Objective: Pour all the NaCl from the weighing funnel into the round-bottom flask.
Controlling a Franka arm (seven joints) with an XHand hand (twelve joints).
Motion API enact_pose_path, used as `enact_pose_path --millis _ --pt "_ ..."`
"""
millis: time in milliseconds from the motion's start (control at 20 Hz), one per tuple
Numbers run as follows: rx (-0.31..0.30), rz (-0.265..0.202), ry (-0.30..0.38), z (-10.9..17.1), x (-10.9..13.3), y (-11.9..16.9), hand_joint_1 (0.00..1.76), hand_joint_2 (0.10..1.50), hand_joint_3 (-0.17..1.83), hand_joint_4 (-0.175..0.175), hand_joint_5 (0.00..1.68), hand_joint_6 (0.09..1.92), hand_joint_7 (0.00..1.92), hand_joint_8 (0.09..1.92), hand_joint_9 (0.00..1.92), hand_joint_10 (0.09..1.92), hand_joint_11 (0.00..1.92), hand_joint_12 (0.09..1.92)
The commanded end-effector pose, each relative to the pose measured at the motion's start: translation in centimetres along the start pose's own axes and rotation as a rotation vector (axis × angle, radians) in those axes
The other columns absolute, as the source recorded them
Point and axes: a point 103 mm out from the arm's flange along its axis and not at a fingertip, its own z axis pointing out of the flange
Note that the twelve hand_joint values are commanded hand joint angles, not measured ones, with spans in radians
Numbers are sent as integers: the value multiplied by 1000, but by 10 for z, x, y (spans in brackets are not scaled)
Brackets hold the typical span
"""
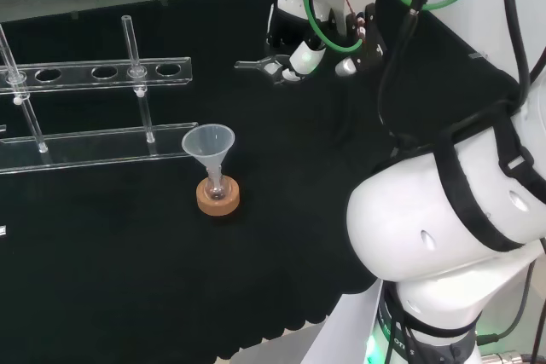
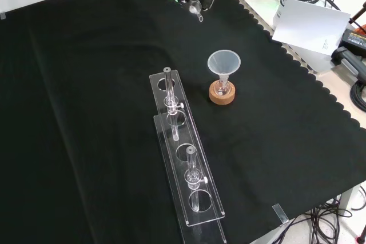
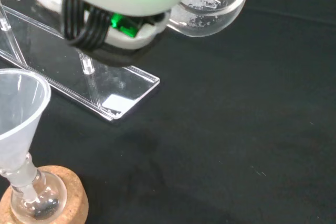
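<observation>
1. Close to your wrist camera, the hand [image 3: 113, 3] pinches the weighing funnel [image 3: 210, 1], a clear glass bowl flecked with white grains.
2. From the head view, you see its long axis roughly level, one narrow end pointing left [image 1: 256, 65], away from the hand [image 1: 307, 55].
3. Your front view shows the clear rack [image 2: 186, 164].
4. Well apart, the round-bottom flask [image 1: 217, 189] sits on its cork ring [image 1: 217, 200], a plastic funnel [image 1: 209, 144] upright in its neck.

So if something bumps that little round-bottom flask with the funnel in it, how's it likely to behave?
Probably top-heavy: the wide funnel stands well above the small round-bottom flask, so a knock high up could tip it. The round bottom would likely roll if it left the cork ring. It looks like thin clear glass, so likely light and breakable.
</observation>
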Motion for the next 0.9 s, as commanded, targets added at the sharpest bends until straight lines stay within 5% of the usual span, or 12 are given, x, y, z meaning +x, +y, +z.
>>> enact_pose_path --millis 50,900 --pt "-6 -11 5 -2 6 2 1196 677 499 -39 1541 87 1547 87 1444 87 922 991" --pt "8 -71 2 -3 42 -11 1197 676 500 -43 1543 87 1553 87 1446 87 929 990"
